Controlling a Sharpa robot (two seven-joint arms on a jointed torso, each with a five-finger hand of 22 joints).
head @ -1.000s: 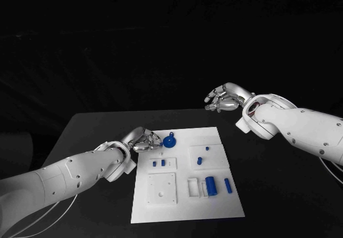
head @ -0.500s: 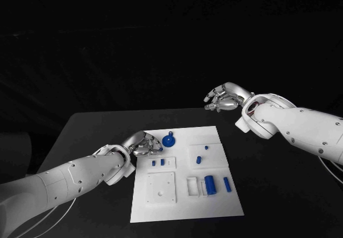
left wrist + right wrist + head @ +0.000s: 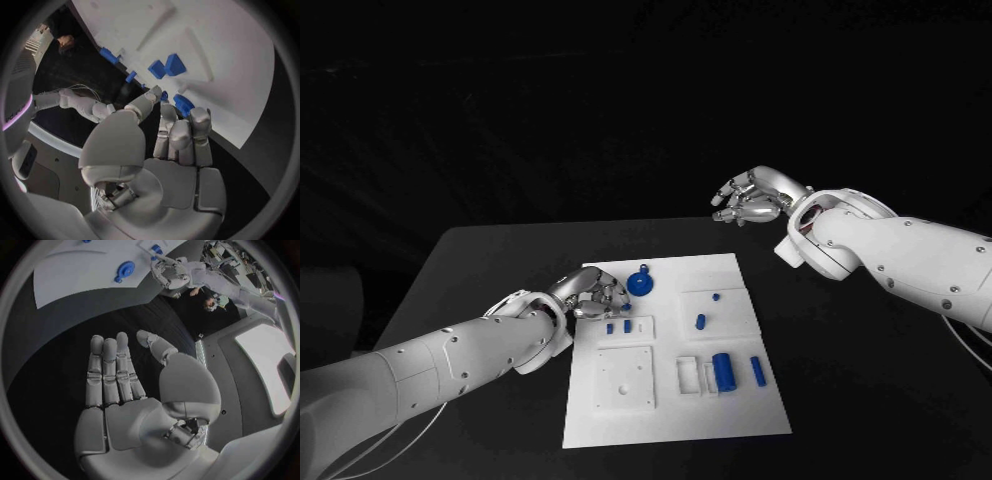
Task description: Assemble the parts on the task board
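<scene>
In the head view, the left hand sits low over the far-left corner of the task board, its fingers bunched beside the round blue part and just above the two small blue parts in their raised tile. I judge the step in hand to be placing a small part already held into the raised tile; the next move calls for lowering it finely into place without knocking its neighbours. The right hand hangs well apart, beyond the far edge of the tabletop, holding nothing.

In the left wrist view, the left hand's fingers lie together and curl toward a blue piece at their tips; they grip it, though the fingers partly hide the contact.

In the right wrist view, the right hand is flat and empty, fingers straight, thumb apart.
</scene>
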